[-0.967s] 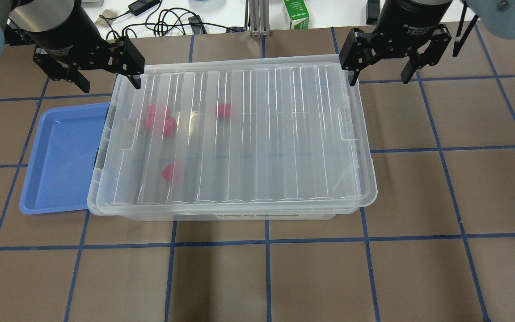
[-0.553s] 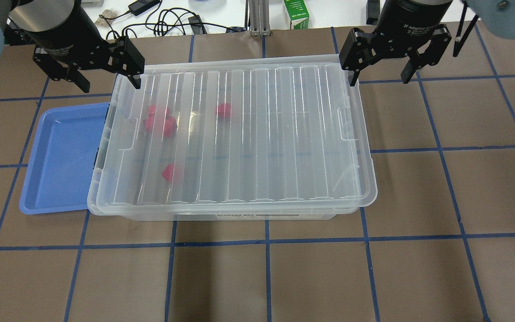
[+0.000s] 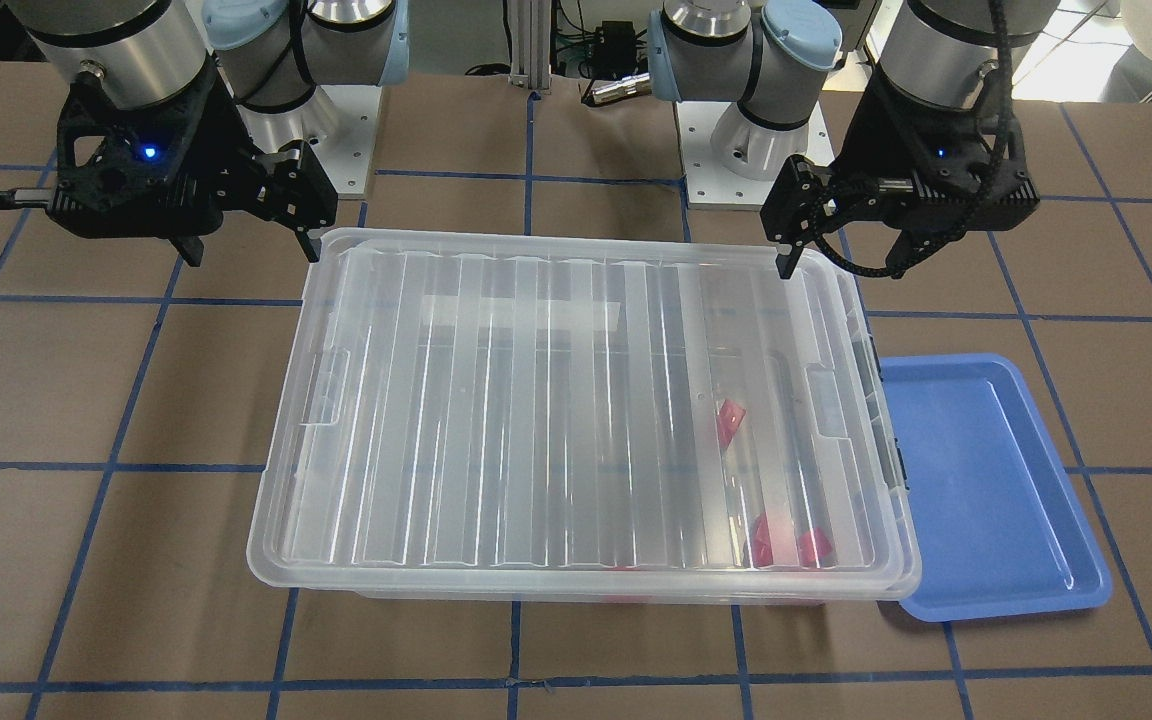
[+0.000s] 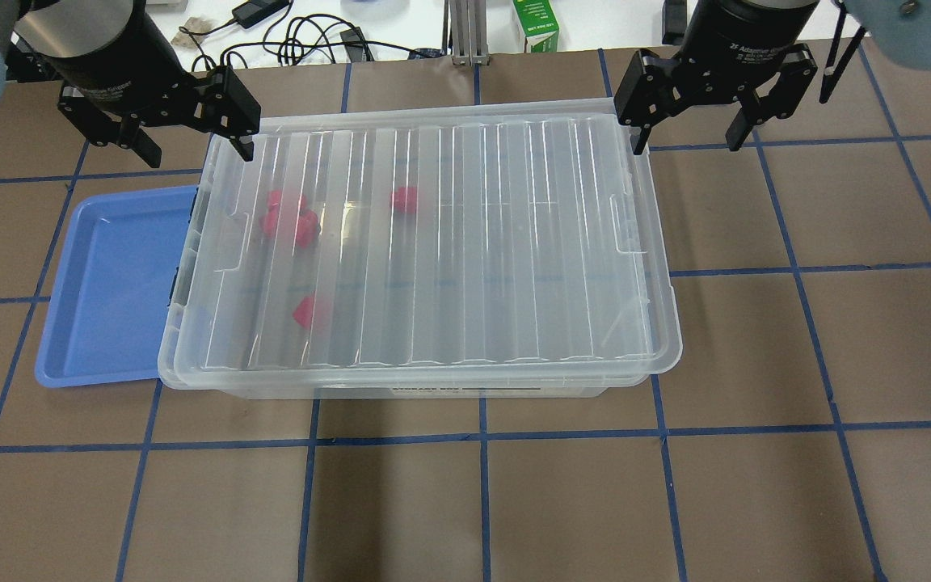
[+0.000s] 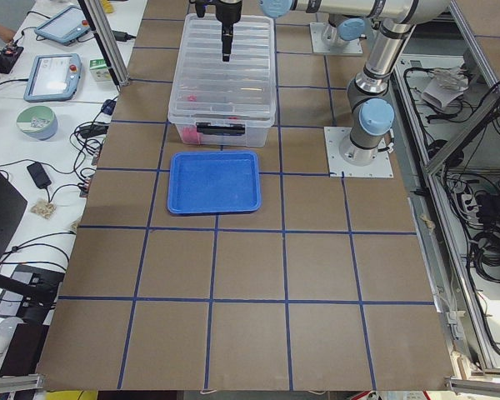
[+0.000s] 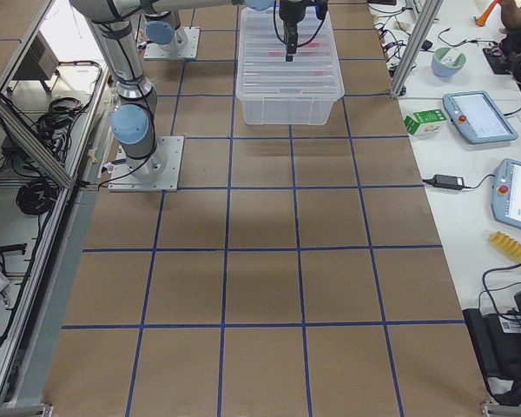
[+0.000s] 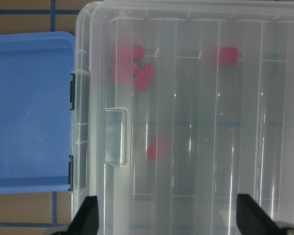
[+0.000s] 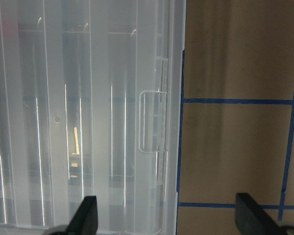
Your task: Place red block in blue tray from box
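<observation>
Both your tools are spread wide. The left tool (image 4: 195,151) hangs above the box's (image 4: 433,386) left end, the right tool (image 4: 685,145) above its right end. The red blocks (image 4: 304,310) lie inside under the closed lid (image 4: 514,242). The tray (image 4: 110,283) sits on the tabletop (image 4: 514,501) just beside the box's left end.
</observation>
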{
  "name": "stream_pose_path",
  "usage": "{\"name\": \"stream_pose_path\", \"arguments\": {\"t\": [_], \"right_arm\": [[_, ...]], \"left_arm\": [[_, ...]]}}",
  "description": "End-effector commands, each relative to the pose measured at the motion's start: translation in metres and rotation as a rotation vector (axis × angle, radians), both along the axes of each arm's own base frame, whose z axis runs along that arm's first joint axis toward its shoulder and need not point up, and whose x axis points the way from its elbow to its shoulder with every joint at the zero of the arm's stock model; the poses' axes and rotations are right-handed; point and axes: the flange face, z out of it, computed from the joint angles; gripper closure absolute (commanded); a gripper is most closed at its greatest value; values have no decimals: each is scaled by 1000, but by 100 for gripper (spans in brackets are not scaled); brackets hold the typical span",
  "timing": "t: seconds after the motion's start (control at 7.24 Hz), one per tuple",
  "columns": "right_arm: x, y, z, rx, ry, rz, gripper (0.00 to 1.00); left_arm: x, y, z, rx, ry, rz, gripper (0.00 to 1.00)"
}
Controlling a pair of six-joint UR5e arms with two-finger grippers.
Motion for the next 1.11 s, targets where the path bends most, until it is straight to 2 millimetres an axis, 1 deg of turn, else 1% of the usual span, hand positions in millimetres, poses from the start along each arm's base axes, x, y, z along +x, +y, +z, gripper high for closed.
{"name": "stream_pose_path", "arguments": {"t": [0.0, 0.14, 0.28, 0.41, 0.55, 0.97], "right_arm": [[0, -3, -19, 25, 11, 13, 0], [-2, -9, -61, 59, 12, 10, 0], [-2, -17, -103, 26, 22, 1, 0], [-3, -14, -145, 16, 29, 2, 0], [-8, -13, -173, 8, 59, 6, 0], [-13, -15, -175, 5, 73, 3, 0]], "left_arm": [[0, 0, 0, 0, 0, 0, 0], [0, -1, -1, 3, 0, 0, 0], [0, 0, -1, 1, 0, 0, 0], [0, -2, -2, 3, 2, 0, 0], [0, -1, 0, 0, 1, 0, 0], [0, 0, 0, 0, 0, 0, 0]]}}
